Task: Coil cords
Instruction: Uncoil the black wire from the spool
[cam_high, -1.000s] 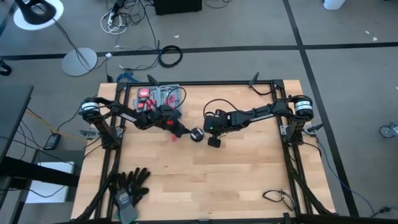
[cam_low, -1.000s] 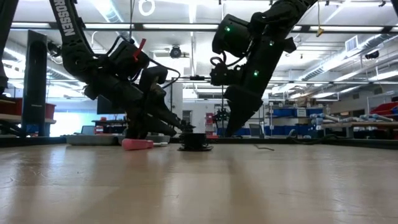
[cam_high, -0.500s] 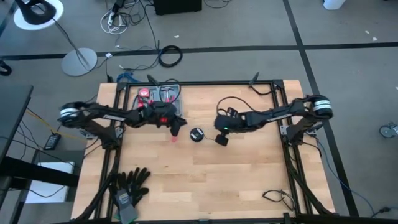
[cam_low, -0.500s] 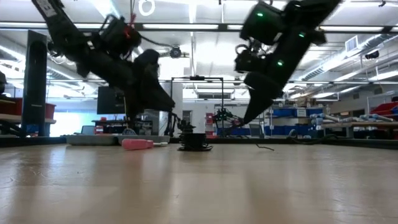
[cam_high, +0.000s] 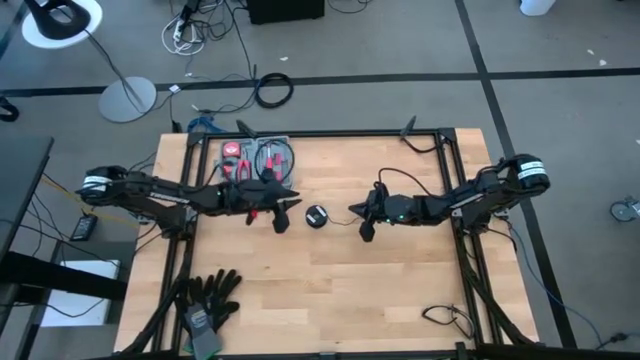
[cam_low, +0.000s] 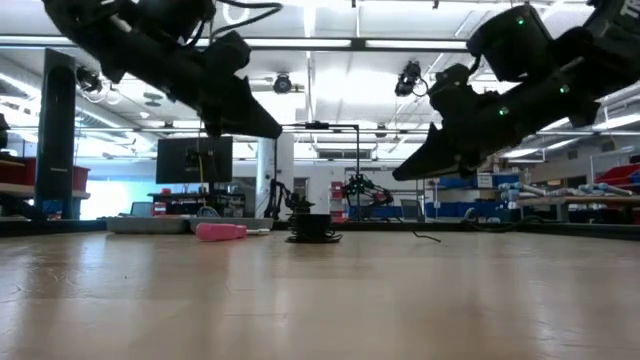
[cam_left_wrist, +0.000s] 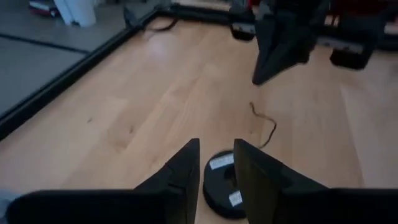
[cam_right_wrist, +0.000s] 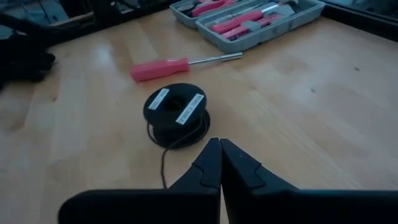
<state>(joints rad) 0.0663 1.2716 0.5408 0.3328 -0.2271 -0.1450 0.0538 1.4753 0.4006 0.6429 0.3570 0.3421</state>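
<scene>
I have both arms lifted clear of the table with the cord (cam_right_wrist: 176, 111) sitting between them, wound onto its small black puck, flat on the wood. My left gripper (cam_left_wrist: 214, 163) hangs above and just short of the puck; its jaws stand a narrow way apart with nothing between them. My right gripper (cam_right_wrist: 219, 163) faces the puck from the opposite side, jaws pressed fully together and holding nothing.

A short free tail of wire (cam_right_wrist: 165, 163) runs out from under the puck toward the right fingertips, and the left wrist view seems to show the same loose end curling on the wood beyond the puck, though it is thin and I can't trace it all the way.

The pink screwdriver (cam_right_wrist: 183, 63) lies just beyond the puck from the right jaws, with the grey tool tray (cam_right_wrist: 261, 18) farther off.

My worry is that tail: closed right jaws can only nudge it, and a nudge could slide the light puck or pull turns off it. The left gap looks too narrow to straddle the puck, so descending as is would likely knock it toward the right gripper.
</scene>
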